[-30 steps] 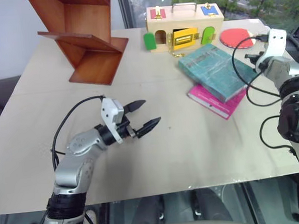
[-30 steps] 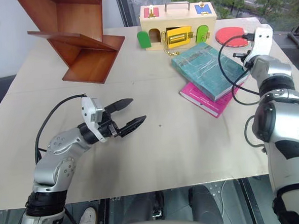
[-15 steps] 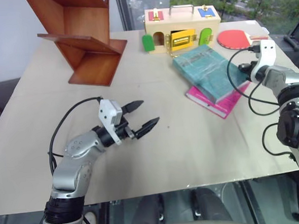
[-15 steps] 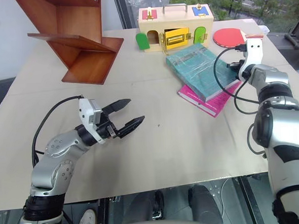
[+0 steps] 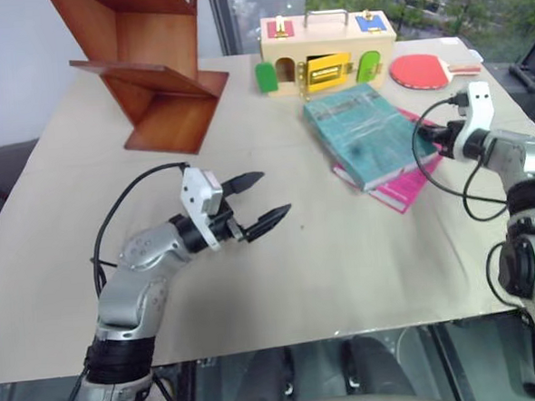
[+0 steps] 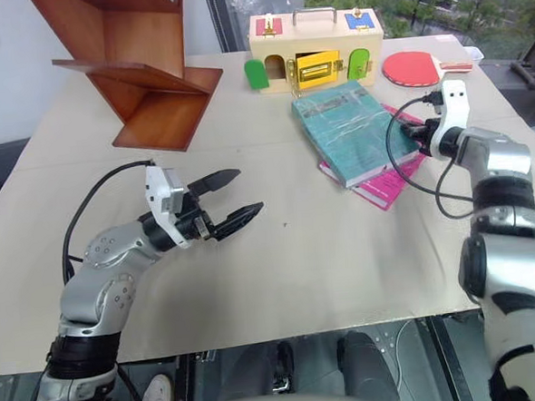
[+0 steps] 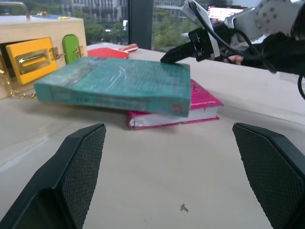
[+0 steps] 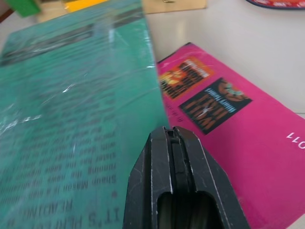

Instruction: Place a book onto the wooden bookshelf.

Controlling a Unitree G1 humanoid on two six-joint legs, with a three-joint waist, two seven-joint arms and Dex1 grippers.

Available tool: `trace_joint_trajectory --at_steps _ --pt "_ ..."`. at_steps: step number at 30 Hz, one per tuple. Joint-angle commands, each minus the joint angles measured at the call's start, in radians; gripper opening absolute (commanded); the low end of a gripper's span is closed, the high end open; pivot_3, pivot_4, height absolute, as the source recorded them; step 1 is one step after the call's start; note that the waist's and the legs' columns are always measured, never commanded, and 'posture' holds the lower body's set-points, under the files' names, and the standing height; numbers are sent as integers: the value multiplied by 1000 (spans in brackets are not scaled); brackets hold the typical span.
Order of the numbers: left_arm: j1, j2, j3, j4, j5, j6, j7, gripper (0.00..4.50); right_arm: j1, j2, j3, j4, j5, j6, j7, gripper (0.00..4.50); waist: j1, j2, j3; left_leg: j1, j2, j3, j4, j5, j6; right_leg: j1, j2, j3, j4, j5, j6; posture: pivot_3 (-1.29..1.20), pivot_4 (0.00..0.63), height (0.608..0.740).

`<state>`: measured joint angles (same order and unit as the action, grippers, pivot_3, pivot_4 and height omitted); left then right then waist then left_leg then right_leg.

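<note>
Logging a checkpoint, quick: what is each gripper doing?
Left gripper: open, holding nothing.
Right gripper: shut, empty, at the edge of the book.

A broad pale beige tabletop [image 5: 343,250] fills the foreground, evenly lit by daylight. Behind its far edge, a dark-framed window [image 5: 224,17] shows green trees, with a plain white wall [image 5: 14,70] at left.

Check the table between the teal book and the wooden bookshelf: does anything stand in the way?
Nothing visible does. The book lies on a pink book, and bare table separates it from the bookshelf.
</note>
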<state>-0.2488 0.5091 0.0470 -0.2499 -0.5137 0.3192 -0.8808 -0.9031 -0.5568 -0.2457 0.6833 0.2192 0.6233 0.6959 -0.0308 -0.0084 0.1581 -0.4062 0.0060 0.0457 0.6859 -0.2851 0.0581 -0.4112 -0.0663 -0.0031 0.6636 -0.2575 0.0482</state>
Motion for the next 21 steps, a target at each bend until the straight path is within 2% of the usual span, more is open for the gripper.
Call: trace_joint_trajectory --at_steps 1,4,8,14,17,21 --pt "-36 -10 -7 24 -11 -16 -26 4500 98 -6 -39 -255 67 40 -15 65 5 0 0 -1 0 -1 0 0 0 0 0 0 0 0 0 0 150 740" --pt "-74 -19 -19 75 -6 -24 -47 4500 181 -24 -56 -461 106 96 -46 65 16 0 0 -1 0 0 0 0 0 -1 0 -1 0 0 0 0 150 740" --pt "-112 -34 -37 123 5 -36 -73 4500 188 -48 -29 -586 97 154 -106 65 18 1 0 -2 0 0 1 0 0 -2 2 -1 0 0 0 0 150 740" --pt "-137 -40 -41 166 14 -57 -93 4500 103 -29 56 -670 79 171 -155 65 17 1 0 -2 -1 -1 1 0 0 -2 3 -2 0 0 0 0 150 740" --pt "-129 -37 -31 170 17 -66 -93 4500 69 4 140 -711 72 178 -152 65 14 1 0 -2 0 0 1 0 0 -3 4 -1 0 0 0 0 150 740" --pt "-108 -32 -21 161 19 -74 -86 4500 68 36 265 -637 -6 105 -155 65 18 0 0 -2 0 -1 1 0 0 -2 4 -2 -1 0 0 0 150 740"
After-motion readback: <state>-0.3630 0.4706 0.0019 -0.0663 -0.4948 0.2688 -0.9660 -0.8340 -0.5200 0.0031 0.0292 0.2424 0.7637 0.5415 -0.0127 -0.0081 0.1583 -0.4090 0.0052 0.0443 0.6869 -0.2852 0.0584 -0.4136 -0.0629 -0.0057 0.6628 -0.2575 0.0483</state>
